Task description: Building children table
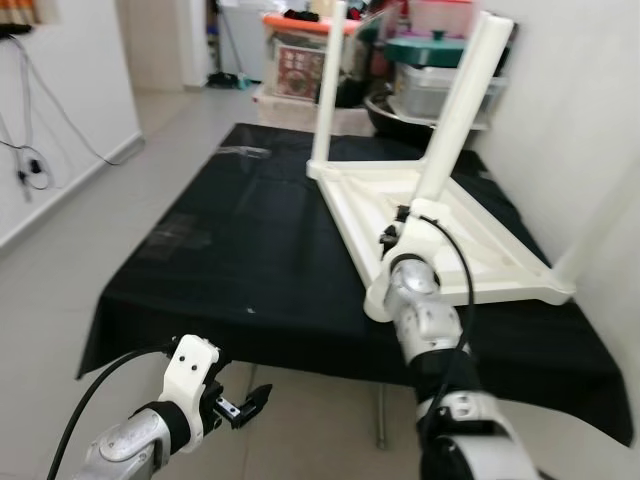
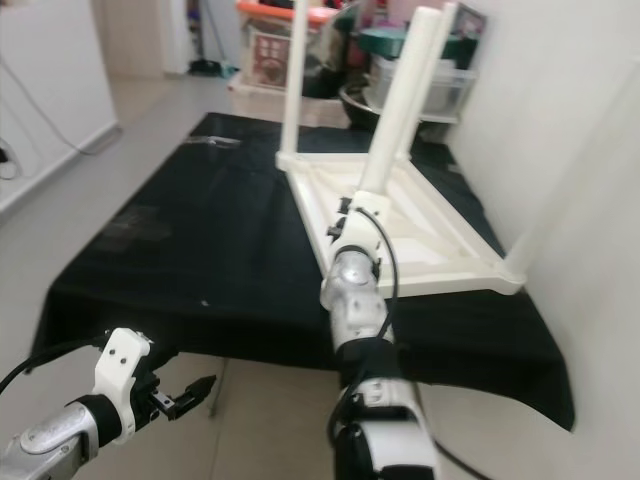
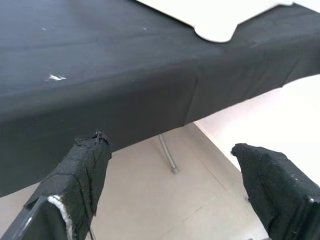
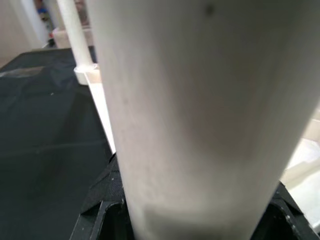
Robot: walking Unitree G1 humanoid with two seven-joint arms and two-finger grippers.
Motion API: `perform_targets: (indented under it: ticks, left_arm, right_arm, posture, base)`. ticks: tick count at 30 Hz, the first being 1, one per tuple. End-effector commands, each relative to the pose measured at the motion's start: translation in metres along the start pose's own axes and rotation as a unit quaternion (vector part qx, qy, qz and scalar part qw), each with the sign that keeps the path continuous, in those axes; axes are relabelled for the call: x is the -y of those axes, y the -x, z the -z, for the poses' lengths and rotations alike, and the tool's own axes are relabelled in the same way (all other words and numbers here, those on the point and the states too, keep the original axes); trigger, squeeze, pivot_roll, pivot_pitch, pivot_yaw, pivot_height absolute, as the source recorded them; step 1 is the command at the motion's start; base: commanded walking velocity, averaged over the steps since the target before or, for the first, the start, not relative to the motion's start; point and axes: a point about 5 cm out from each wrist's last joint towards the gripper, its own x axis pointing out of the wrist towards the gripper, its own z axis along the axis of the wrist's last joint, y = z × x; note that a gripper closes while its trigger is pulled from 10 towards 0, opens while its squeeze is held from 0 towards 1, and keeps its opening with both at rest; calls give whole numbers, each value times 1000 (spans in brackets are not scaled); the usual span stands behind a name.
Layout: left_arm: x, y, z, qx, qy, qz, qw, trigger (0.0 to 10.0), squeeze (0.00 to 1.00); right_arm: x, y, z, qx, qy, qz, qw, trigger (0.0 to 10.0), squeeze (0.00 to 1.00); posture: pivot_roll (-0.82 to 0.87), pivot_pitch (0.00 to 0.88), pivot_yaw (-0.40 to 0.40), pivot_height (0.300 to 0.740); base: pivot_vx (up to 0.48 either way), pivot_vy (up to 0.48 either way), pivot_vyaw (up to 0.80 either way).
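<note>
- Nearest, at about 7 o'clock in the left eye view, the left gripper (image 1: 245, 408) hangs below the front edge of the table; in the left wrist view its two black fingers (image 3: 82, 172) stand wide apart with nothing between them, over pale floor tiles (image 3: 165, 210).
- Just beyond it the black cloth (image 1: 250, 260) drapes over the table's front edge, with a thin metal table leg (image 3: 167, 155) under it.
- At about 5 o'clock the right arm rises from below; the right gripper (image 1: 420, 205) is at the base of a white leg (image 1: 455, 115), near the middle of the view.
- In the right wrist view that leg (image 4: 200, 110) stands between the black pads (image 4: 100, 205), which close against it on both sides.
- The upturned white children's table top (image 1: 480, 250) lies flat on the cloth at about 3 o'clock, its near corner short of the cloth's edge.
- A second white leg (image 1: 328, 85) stands upright at its far corner, toward 12 o'clock.
- A third leg (image 1: 600, 225) leans at the right edge, by the wall.
- Farthest, at 12 to 1 o'clock, stacked storage boxes (image 1: 300, 60) and pots (image 1: 430, 50) crowd the background.
</note>
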Motion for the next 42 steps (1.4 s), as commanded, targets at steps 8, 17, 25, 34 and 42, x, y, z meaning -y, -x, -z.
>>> perform_targets:
  ticks: [8, 17, 25, 34, 42]
  left_arm:
    - [-1, -7, -3, 2, 2, 7, 1000, 10000, 0]
    - [0, -7, -1, 2, -1, 5, 1000, 10000, 0]
    - [-1, -3, -3, 5, -6, -2, 1000, 10000, 0]
    - [-1, -4, -2, 3, -6, -2, 1000, 10000, 0]
    - [1, -7, 1, -2, -4, 5, 1000, 10000, 0]
  right_arm:
    - [-44, 3, -23, 38, -52, -197, 978, 10000, 1000]
    - [-52, 4, -52, 86, -43, -398, 912, 10000, 0]
    - [-81, 29, 1, 36, 96, -542, 834, 6980, 0]
    - [-62, 6, 30, -38, 106, -414, 903, 0, 0]
    - [16, -18, 58, -107, 41, -78, 990, 0, 0]
  posture:
    - [108, 0, -94, 740]
    - [126, 0, -109, 740]
    - [156, 0, -125, 740]
    - [146, 0, -114, 740]
    - [124, 0, -101, 740]
  base:
    - [0, 0, 0]
    - [0, 0, 0]
    - [0, 0, 0]
    - [0, 0, 0]
    - [0, 0, 0]
